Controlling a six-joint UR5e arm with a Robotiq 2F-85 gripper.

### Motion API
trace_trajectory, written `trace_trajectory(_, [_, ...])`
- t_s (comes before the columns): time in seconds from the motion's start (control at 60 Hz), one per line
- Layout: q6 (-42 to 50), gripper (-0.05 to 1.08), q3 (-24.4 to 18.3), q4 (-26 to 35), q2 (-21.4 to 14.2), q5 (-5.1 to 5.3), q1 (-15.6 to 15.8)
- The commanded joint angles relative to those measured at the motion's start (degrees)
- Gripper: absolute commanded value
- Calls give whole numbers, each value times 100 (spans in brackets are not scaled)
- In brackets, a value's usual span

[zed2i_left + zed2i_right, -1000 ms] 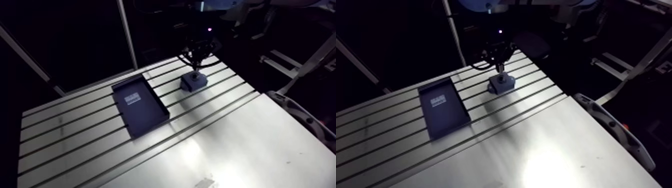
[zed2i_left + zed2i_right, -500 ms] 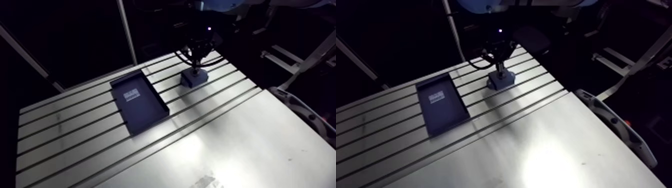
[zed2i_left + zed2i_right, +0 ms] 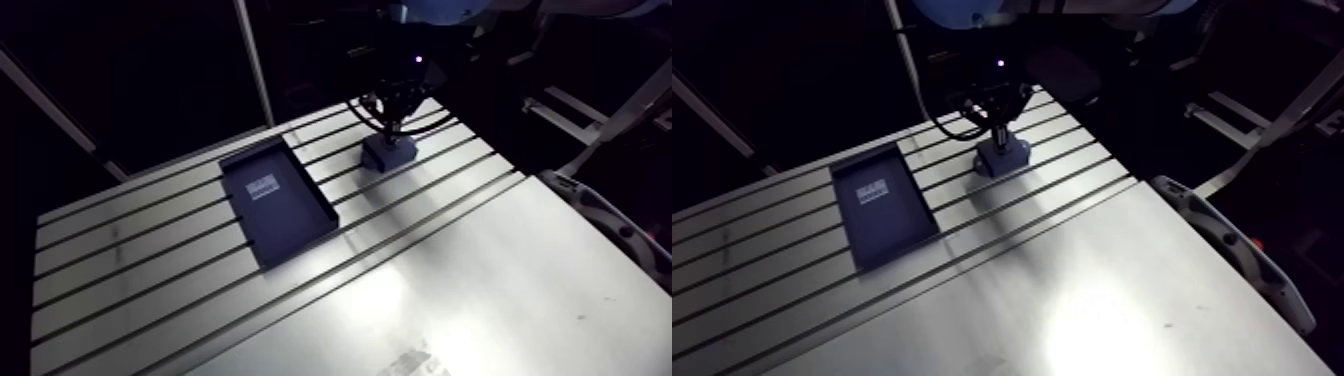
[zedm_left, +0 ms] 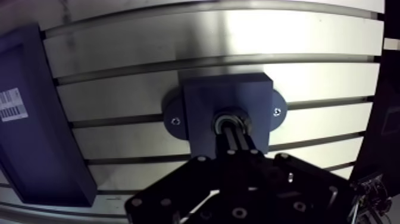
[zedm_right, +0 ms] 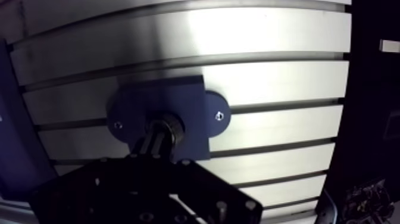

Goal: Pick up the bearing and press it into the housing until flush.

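On the tabletop (image 3: 480, 280) a dark tray (image 3: 278, 200) lies beside the housing (image 4: 202, 101), which stands near the far edge. The gripper (image 4: 234, 134), its fingers pressed together, bears on the bearing (image 4: 221, 120), which sits in the bore of the housing. I judge the push should go straight down, centred and slow, until the ring is level; a tilted push could jam it.

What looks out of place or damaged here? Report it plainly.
Nothing stands out. The bearing sits centred in the housing, which lies flat on the table, with the tips of the shut pincer on it. The tray lies flat beside the housing; no spill or damage shows.
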Motion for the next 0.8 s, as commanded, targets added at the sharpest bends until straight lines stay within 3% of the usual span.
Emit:
trace_trajectory(0.017, [-3,96,3,-6,18,-5,0])
trace_trajectory(0.8, [-37,96,5,-14,53,-14,-9])
